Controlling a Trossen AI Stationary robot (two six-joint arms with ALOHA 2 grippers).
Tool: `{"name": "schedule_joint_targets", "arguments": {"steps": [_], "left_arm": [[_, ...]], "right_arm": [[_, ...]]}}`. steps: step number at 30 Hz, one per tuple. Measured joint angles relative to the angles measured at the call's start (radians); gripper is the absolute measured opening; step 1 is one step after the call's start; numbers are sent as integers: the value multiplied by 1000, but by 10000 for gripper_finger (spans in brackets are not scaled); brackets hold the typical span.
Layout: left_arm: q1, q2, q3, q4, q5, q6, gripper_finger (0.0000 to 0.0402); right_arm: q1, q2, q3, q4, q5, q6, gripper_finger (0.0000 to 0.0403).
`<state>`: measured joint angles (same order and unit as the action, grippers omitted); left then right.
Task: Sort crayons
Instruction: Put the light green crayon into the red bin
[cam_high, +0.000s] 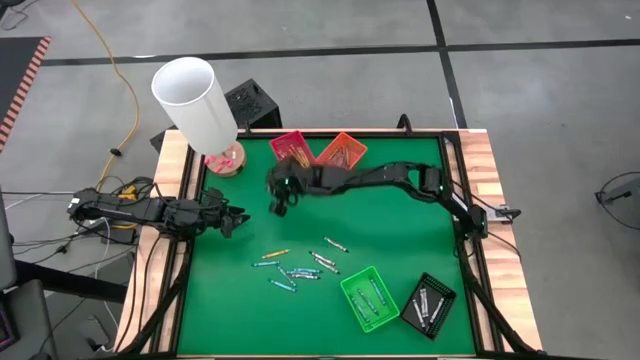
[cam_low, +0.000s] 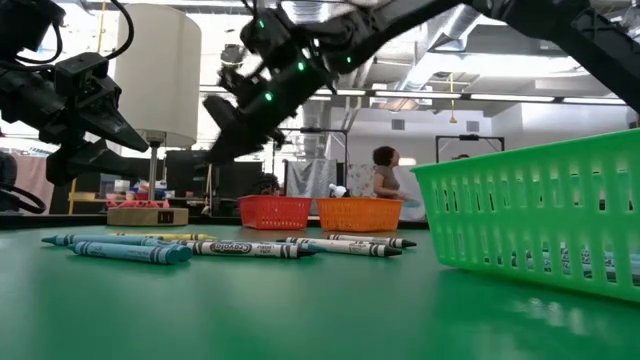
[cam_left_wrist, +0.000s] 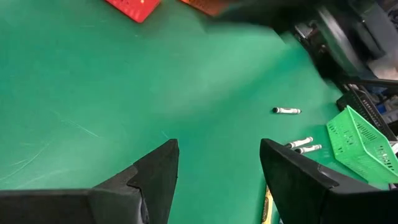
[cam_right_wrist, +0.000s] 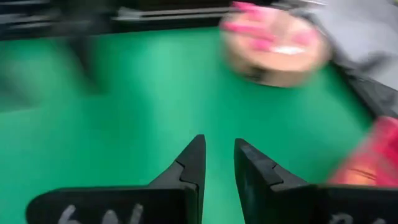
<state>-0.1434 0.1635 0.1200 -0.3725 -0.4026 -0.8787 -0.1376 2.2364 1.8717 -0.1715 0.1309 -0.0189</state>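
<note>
Green mat (cam_high: 400, 220) carries loose crayons (cam_high: 300, 268) near its front edge, light, stiff, round, prone to roll, best pinched mid-wrap across the shaft; right gripper (cam_high: 279, 207) mid-mat, jaws slightly apart, empty; left gripper (cam_high: 236, 222) at left edge, jaws wide apart.

Grey tiled floor (cam_high: 540, 90) w/ yellow cable (cam_high: 125, 75), white lampshade (cam_high: 195, 100), person (cam_low: 385, 180) in bkgd

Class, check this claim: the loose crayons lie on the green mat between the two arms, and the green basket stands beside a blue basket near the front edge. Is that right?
One detail is wrong: the high view shows the green basket beside a black basket, not a blue one. The crayons do lie loose on the green mat.
</note>
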Motion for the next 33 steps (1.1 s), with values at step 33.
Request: {"name": "schedule_joint_targets", "arguments": {"steps": [33], "left_arm": [[0, 0, 0, 0, -1, 0, 215]], "right_arm": [[283, 133, -1, 211, -64, -142, 82]]}}
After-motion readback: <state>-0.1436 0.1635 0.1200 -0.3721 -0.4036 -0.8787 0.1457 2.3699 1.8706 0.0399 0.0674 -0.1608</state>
